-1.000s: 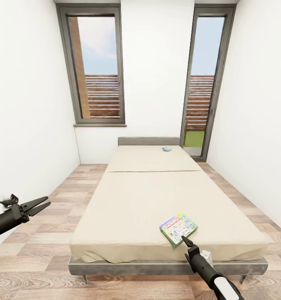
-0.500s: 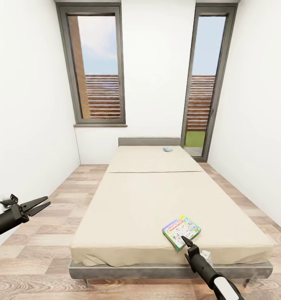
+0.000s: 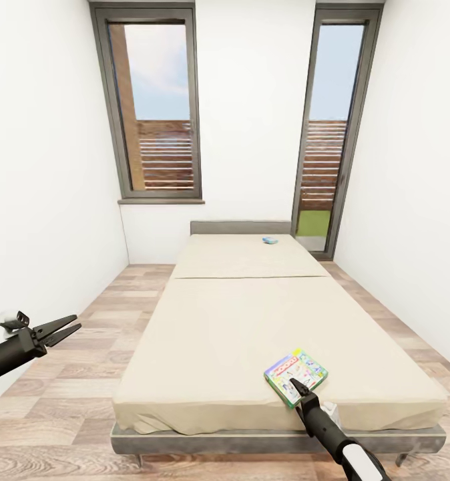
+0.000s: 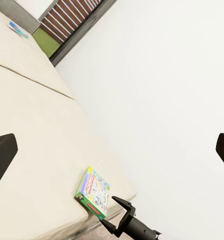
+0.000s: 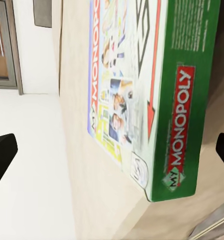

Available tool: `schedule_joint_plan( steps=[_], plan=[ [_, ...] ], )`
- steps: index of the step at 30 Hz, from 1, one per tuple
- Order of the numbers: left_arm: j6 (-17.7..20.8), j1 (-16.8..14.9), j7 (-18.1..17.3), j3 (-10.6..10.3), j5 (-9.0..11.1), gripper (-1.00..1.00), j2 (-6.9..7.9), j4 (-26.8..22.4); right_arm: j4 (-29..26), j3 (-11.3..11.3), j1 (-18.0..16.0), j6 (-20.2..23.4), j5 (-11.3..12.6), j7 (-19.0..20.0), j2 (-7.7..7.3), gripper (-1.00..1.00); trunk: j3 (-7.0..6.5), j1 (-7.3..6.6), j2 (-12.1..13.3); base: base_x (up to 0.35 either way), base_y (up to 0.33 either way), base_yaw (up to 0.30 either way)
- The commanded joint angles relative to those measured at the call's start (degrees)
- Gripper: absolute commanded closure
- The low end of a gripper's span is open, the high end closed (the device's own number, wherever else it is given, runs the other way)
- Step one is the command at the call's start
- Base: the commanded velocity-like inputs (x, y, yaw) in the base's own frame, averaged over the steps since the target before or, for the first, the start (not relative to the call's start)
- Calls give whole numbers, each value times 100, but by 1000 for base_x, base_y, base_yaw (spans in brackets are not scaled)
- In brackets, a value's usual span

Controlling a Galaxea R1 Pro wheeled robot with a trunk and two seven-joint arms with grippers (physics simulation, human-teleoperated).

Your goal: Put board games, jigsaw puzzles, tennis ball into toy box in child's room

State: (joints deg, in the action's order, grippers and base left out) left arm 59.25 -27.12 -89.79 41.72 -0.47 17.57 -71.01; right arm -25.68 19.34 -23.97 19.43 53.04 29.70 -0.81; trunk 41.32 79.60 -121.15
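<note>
A green-bordered Monopoly board game [image 3: 296,377] lies flat near the foot corner of the bed [image 3: 238,321], on the bare beige mattress. My right gripper [image 3: 296,385] is open at the box's near edge. In the right wrist view the box [image 5: 141,100] sits close up between the spread fingers, untouched. A second, blue board game [image 3: 270,240] lies small at the head of the bed. My left gripper [image 3: 59,329] hangs open over the floor left of the bed, holding nothing. The left wrist view shows the green game [image 4: 94,192] and the right gripper [image 4: 109,210] beside it.
White walls close in on both sides of the bed, with strips of wood-plank floor [image 3: 85,347] between. A window [image 3: 159,107] and a glazed door [image 3: 325,133] stand in the far wall. The grey bed frame [image 3: 252,441] runs across just in front of me.
The whole picture has shifted as the camera came a little closer to the bed. The green game now sits lower and further right in view, nearer the right gripper. Both grippers stay open.
</note>
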Motion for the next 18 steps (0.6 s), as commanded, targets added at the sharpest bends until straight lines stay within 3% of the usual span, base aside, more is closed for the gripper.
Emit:
schedule_joint_plan(
  steps=[1,18],
  plan=[
    [60,-3,-21,2,-6,-100,0,-1,2,26,-4,52,40,10,2,-100,6,-1,-3,4,2,0],
    [61,-3,-21,1,-6,-100,0,6,2,25,-7,52,40,10,2,-100,6,-1,-3,0,0,0]
  ],
)
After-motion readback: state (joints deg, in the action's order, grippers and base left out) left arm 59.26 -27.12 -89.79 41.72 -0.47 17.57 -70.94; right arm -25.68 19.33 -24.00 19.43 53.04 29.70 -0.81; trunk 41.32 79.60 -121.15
